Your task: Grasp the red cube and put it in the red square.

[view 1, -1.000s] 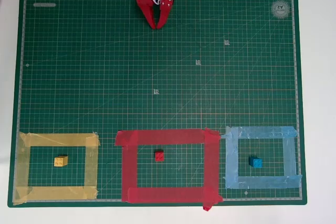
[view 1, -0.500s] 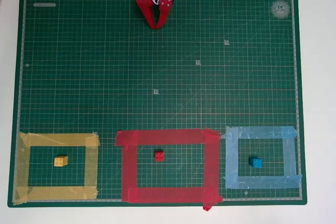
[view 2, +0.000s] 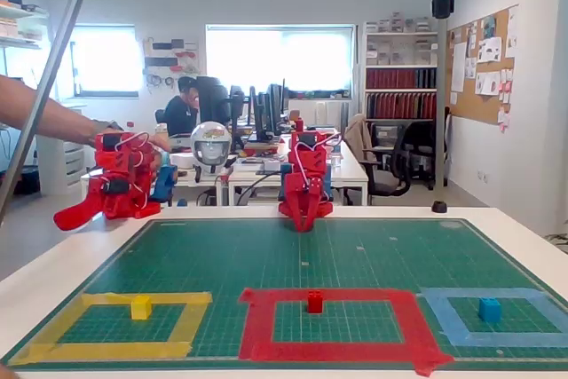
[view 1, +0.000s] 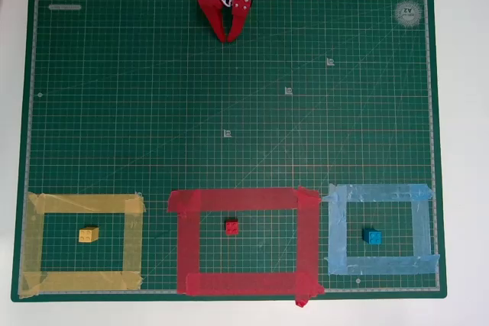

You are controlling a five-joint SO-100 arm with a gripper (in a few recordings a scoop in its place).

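The red cube (view 1: 231,227) (view 2: 314,302) rests on the green mat inside the red square (view 1: 243,198) (view 2: 333,343), roughly at its middle and clear of the tape. My red gripper (view 1: 228,37) (view 2: 303,226) is at the far edge of the mat, well away from the cube, pointing down at the mat. Its fingers are together and hold nothing.
A yellow cube (view 1: 89,234) lies in the yellow tape frame (view 1: 84,203), and a blue cube (view 1: 372,237) in the light-blue tape frame (view 1: 380,192). The green cutting mat (view 1: 229,112) covers most of the white table.
The gripper has not moved. The cubes have not moved.
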